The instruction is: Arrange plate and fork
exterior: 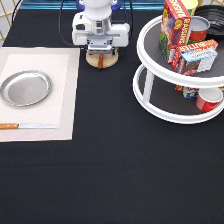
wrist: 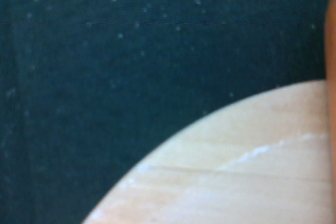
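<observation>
The silver plate (exterior: 25, 88) lies on the pale placemat (exterior: 65, 100) at the exterior view's left. My gripper (exterior: 101, 53) is at the top centre, lowered right onto the round wooden coaster (exterior: 91, 59). A short brown piece (exterior: 101, 62), which looks like the fork's wooden handle, shows on the coaster just under the hand; the tines are hidden. The wrist view shows the coaster (wrist: 232, 175) from very close on the black cloth, with a thin brown edge (wrist: 331, 120) at its side.
A wooden-handled knife (exterior: 27, 126) lies on the placemat below the plate. A white two-tier turntable (exterior: 150, 102) with boxes (exterior: 175, 25) and red cans (exterior: 209, 99) stands at the right. Black cloth (exterior: 110, 165) covers the table.
</observation>
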